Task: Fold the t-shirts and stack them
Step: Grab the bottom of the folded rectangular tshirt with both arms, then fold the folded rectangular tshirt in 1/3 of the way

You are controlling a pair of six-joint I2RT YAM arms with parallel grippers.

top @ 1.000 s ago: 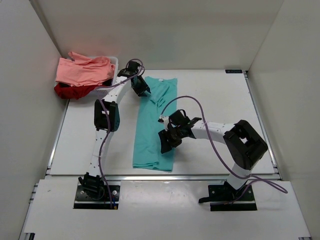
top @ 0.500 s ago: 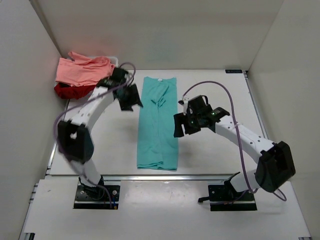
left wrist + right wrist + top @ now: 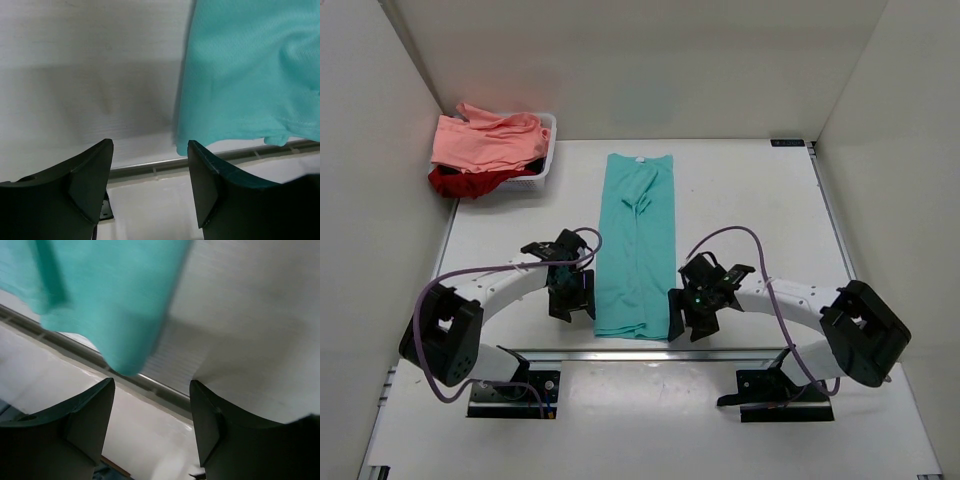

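Note:
A teal t-shirt (image 3: 638,240) lies as a long narrow strip down the middle of the table, collar at the far end. My left gripper (image 3: 570,306) hangs open just left of its near left corner, nothing between the fingers. In the left wrist view the teal cloth (image 3: 250,75) sits ahead and to the right of that gripper (image 3: 150,172). My right gripper (image 3: 690,326) is open beside the near right corner. The right wrist view shows the teal hem (image 3: 100,290) ahead and left of the empty gripper (image 3: 152,412). A salmon pink t-shirt (image 3: 485,140) and a dark red t-shirt (image 3: 455,183) lie heaped at the back left.
A white basket (image 3: 546,160) holds the pink and red shirts at the table's far left corner. A metal rail (image 3: 225,156) runs along the table's near edge just under both grippers, also seen from the right wrist as the rail (image 3: 160,387). White walls close in three sides.
Both grippers have let go of the teal shirt and swung from its far and middle parts to its near corners. The shirt now lies straighter, and both sets of jaws stand wider.

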